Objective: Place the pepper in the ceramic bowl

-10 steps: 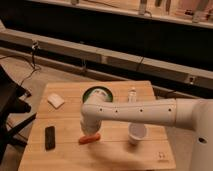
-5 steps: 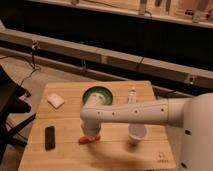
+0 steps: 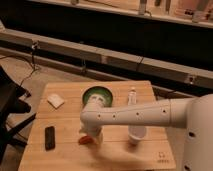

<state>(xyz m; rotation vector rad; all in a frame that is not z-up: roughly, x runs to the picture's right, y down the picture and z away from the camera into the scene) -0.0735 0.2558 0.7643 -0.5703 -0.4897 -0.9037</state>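
Observation:
The pepper (image 3: 84, 140), small and red-orange, lies on the wooden table (image 3: 60, 156) near the front, left of centre, partly hidden by my arm. The gripper (image 3: 92, 135) hangs from the white arm that reaches in from the right, and it is right at the pepper's right end, low to the table. The ceramic bowl (image 3: 96, 93), green inside with a dark rim, stands behind the gripper towards the table's far edge; the arm's wrist covers its near rim.
A black rectangular block (image 3: 50, 137) lies left of the pepper. A white flat object (image 3: 56, 101) sits at the far left. A white cup (image 3: 137, 134) stands right of the gripper, a small white bottle (image 3: 132, 96) right of the bowl. A dark chair (image 3: 7, 112) stands left of the table.
The arm has moved down a little over the pepper. The pepper, fully in view one second ago, is now partly covered by the gripper.

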